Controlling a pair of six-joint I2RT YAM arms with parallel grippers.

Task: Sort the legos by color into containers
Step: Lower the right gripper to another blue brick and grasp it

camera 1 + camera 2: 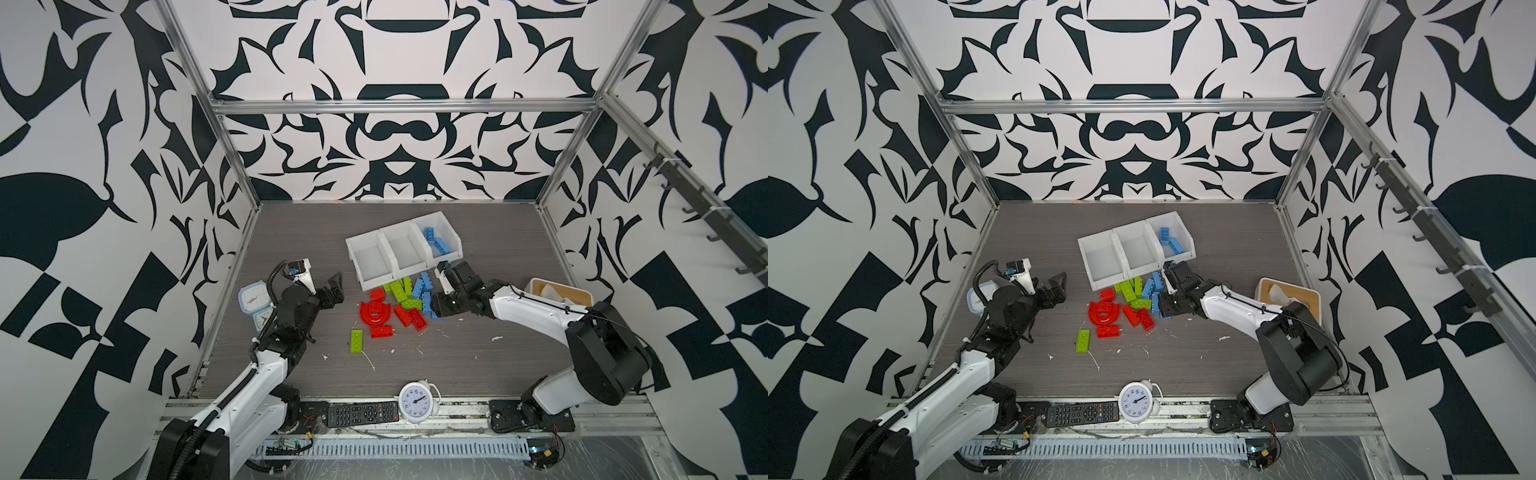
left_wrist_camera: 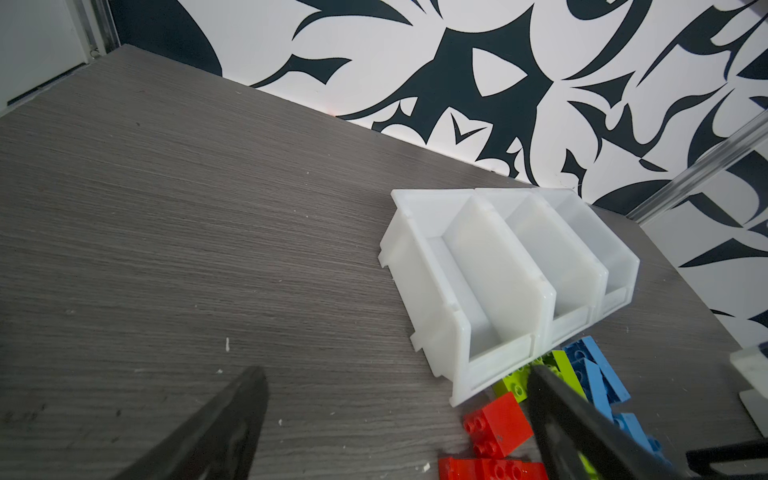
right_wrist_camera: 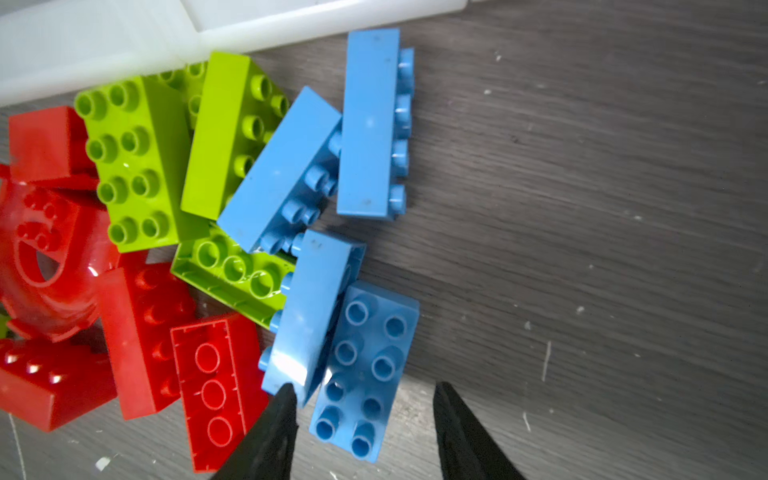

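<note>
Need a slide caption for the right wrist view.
Right gripper fingers open astride a studs-up blue brick at the edge of the mixed red, green and blue pile by the bins.

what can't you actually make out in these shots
Lower small clock, top views: mostly behind the left arm.
Blue bricks in the end bin, left wrist view: hidden behind the bin walls.
Red arch piece, right wrist view: cut off by the frame edge.
Remote button labels, top views: too small to read.
</note>
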